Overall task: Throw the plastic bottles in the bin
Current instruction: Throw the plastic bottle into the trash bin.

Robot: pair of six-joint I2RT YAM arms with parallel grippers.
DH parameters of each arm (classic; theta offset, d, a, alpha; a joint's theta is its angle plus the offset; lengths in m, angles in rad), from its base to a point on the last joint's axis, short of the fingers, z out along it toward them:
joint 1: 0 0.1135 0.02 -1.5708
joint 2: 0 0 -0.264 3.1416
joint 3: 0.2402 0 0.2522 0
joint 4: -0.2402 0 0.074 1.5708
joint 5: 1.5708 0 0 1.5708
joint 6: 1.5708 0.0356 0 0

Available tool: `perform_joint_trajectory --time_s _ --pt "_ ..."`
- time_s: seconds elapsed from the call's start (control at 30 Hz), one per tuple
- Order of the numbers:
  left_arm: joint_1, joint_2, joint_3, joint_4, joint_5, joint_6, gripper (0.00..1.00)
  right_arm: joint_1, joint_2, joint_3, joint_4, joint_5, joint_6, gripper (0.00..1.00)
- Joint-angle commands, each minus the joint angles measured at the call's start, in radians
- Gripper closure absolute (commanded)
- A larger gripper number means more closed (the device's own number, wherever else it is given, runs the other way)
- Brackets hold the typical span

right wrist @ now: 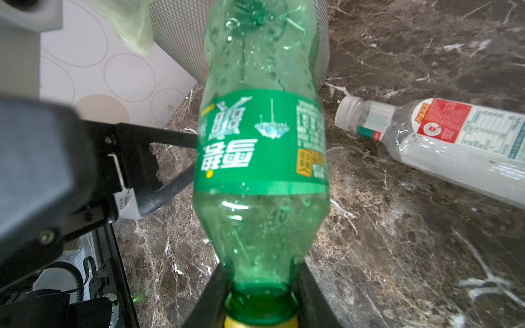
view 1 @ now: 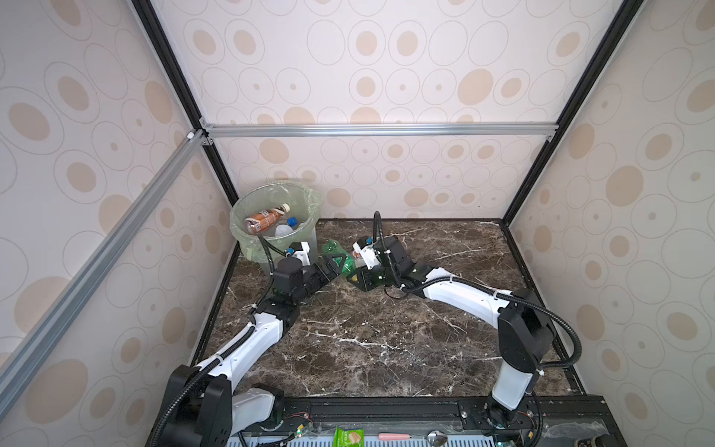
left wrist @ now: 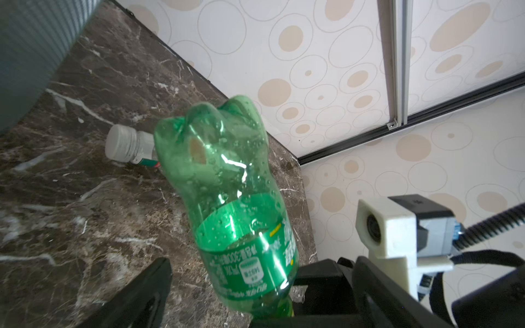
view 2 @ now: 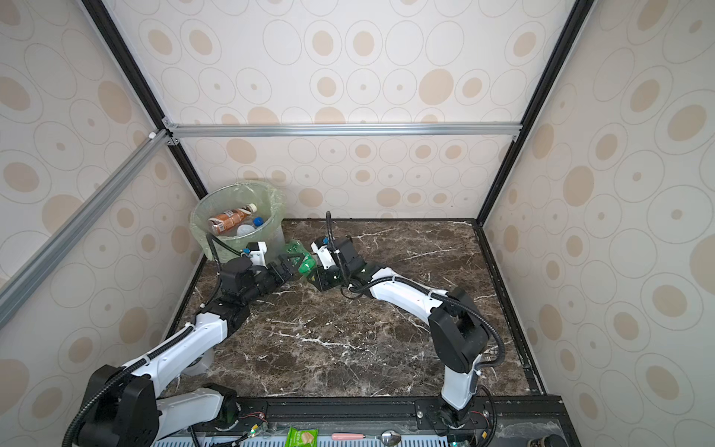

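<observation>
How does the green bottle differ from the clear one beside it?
The green bottle has a green label; the clear bottle a red-white one. The green bottle is held by its neck in the right gripper; the clear bottle lies on the table. Both are capped.

On the dark marble tabletop (view 2: 348, 340), a round pale-green translucent bin (view 2: 197, 228) with a thin bag folded over its rim stands in the far left corner. Inside it lie 2 bottles: a brown-labelled bottle (view 2: 230, 221) and a clear bottle with a blue cap (view 2: 247, 229). Just beside the bin, a green plastic bottle (view 2: 305, 260) is between the 2 grippers. The right gripper (view 2: 314, 277) clasps its narrow end. The left gripper (view 2: 291, 264) has its black fingers spread at the bottle's side; contact cannot be told.
</observation>
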Motion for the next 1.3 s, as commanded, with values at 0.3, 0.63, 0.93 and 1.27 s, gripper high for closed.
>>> perform_joint_trajectory --time_s 0.3,0.63,0.93,1.27 --pt "-0.063 0.055 0.114 0.058 -0.101 -0.033 0.01 0.007 -0.096 -0.059 0.064 -0.023 -0.018 0.73" --pt "-0.074 0.072 0.145 0.074 -0.124 -0.034 0.09 0.007 -0.122 -0.074 0.103 -0.024 -0.023 0.73" --pt "-0.081 0.102 0.167 0.093 -0.124 -0.036 0.12 0.008 -0.130 -0.094 0.125 -0.040 -0.009 0.73" --pt "-0.081 0.096 0.188 0.071 -0.136 -0.007 0.28 0.008 -0.126 -0.096 0.127 -0.020 -0.014 0.73"
